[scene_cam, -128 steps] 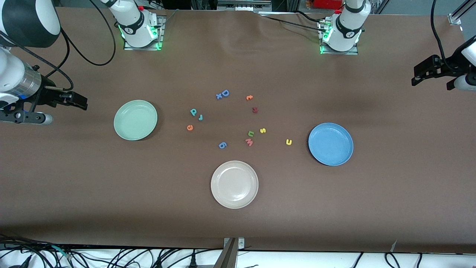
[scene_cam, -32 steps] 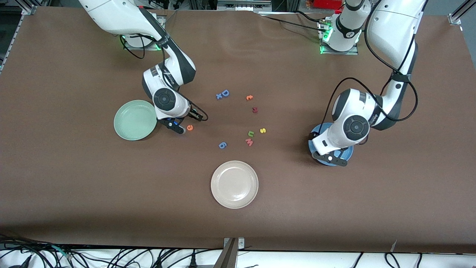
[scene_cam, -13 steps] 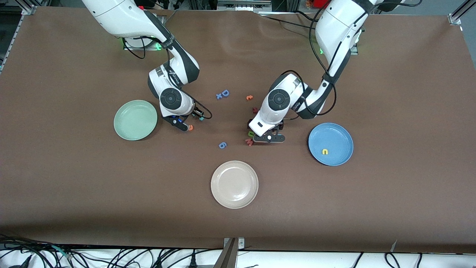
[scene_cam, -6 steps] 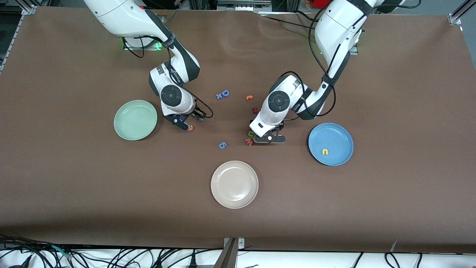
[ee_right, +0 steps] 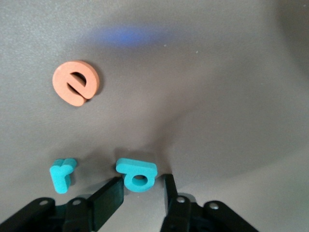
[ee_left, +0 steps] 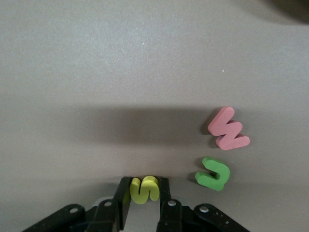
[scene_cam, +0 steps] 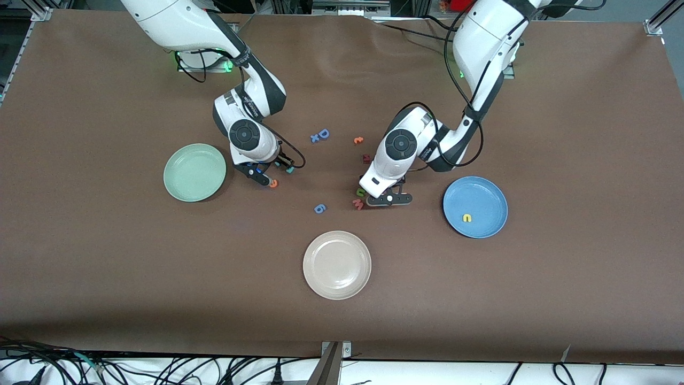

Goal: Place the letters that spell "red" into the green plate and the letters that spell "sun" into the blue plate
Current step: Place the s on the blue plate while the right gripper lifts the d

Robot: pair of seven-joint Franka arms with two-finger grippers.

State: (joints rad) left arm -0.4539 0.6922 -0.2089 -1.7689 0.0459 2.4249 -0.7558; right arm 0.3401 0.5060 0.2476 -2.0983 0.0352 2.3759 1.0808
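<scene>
My left gripper (ee_left: 144, 186) is down on the table, shut on the yellow "s" (ee_left: 144, 188). The olive-green "u" (ee_left: 212, 173) lies just beside it. One yellow "u/n" letter (scene_cam: 467, 217) lies in the blue plate (scene_cam: 483, 193). My right gripper (ee_right: 142, 182) is low beside the green plate (scene_cam: 187, 176). It is open, and its fingers straddle the teal "d" (ee_right: 137, 175) with a gap showing at one finger. The teal "r" (ee_right: 62, 174) lies beside the "d". The orange "e" (ee_right: 76, 82) lies nearer the front camera, and nothing lies in the green plate.
A pink "w" (ee_left: 229, 128) lies by the green "u". A blue "6" (scene_cam: 319, 208), a blue "D" (scene_cam: 322, 135), an orange letter (scene_cam: 358, 140) and a dark red letter (scene_cam: 366, 158) are scattered mid-table. A beige plate (scene_cam: 337, 264) sits nearest the front camera.
The left gripper's jaws have closed onto the yellow "s". The right gripper's jaws have narrowed around the teal "d". Both arms have moved a long way.
</scene>
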